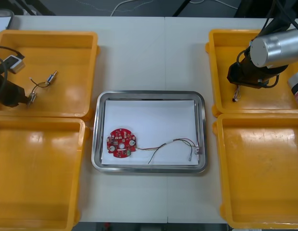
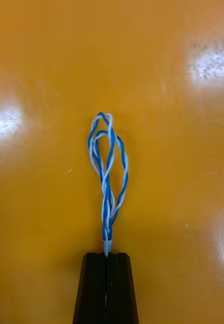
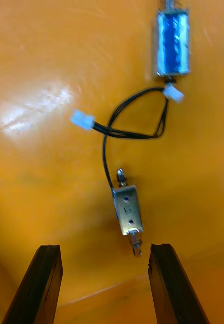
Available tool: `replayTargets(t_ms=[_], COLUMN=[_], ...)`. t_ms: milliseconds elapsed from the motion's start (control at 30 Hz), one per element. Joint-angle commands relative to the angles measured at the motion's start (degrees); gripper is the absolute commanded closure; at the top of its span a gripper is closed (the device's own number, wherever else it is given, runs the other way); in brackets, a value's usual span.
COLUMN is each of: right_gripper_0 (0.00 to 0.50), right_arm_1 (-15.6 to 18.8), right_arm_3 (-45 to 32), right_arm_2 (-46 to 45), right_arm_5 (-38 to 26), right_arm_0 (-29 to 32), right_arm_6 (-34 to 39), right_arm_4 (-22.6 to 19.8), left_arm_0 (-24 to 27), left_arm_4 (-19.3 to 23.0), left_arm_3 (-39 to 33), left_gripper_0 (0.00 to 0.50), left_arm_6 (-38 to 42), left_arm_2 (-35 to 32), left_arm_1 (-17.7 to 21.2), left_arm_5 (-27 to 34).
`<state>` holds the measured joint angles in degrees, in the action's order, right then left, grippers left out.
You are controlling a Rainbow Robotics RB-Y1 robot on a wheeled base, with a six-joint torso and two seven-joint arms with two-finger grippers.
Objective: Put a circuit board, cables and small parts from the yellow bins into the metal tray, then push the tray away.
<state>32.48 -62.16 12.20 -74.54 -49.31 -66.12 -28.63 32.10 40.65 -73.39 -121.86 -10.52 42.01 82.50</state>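
I am in the loading step: the round red circuit board [image 1: 121, 143] already lies in the metal tray [image 1: 95, 130], at 8 o'clock of its white floor. A red and yellow cable [image 1: 170, 143] runs from beside it toward 4 o'clock. The push away is not yet due, I judge.

My right gripper [image 2: 106, 255] is over the far right yellow bin [image 1: 221, 62], at 2 o'clock from the tray. Its fingers are pinched narrow on 1 end of the twisted blue and white cable [image 2: 107, 167]. I cannot tell whether the loop rests on the bin floor or hangs just clear.

My left gripper [image 3: 105, 248] is over the far left yellow bin [image 1: 67, 48], at 10 o'clock from the tray, fingers wide and holding nothing. A small metal part [image 3: 127, 210] lies just ahead of the gap, tied by a black cable [image 3: 137, 114] to a second small metal part [image 3: 172, 43] farther off.

Next, my right arm needs a lift high enough for the dangling loop to pass the bin's inner wall, then a run toward 8 o'clock across the strip of table [image 1: 149, 53] and over the tray's raised rim. The tray's 12 o'clock half is bare, so there is room to let go there. My left fingers have space on both sides of the part, though I expect the black cable to drag its twin along
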Motion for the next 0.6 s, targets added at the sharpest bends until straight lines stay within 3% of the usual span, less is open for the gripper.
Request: replayTargets(t_ms=[33,200,400,600], right_gripper_0=[0.500,0.500,0.500,0.500], right_arm_1=[3.4,5.7,7.6,8.9], right_arm_3=[-2.7,-6.3,-9.8,-13.8], right_arm_2=[-1.7,-5.0,-8.9,-10.7], right_arm_5=[-4.1,-9.8,-15.4,-20.5], right_arm_0=[-1.5,-1.5,-1.5,-1.5], right_arm_6=[-9.2,-17.9,-24.1,-29.6], right_arm_4=[-1.2,-2.9,-6.4,-6.8], left_arm_0=[4.4,4.4,4.3,3.8], left_arm_4=[-0.6,-0.9,-3.9,-6.1], left_arm_3=[1.4,1.4,1.5,1.5], left_gripper_0=[0.000,0.000,0.000,0.000], left_arm_6=[6.3,10.1,11.0,12.0], left_arm_2=[-0.8,1.5,1.5,1.2], left_arm_1=[2.5,1.8,-1.1,-3.6], left_arm_5=[-0.2,-2.2,-3.0,-3.5])
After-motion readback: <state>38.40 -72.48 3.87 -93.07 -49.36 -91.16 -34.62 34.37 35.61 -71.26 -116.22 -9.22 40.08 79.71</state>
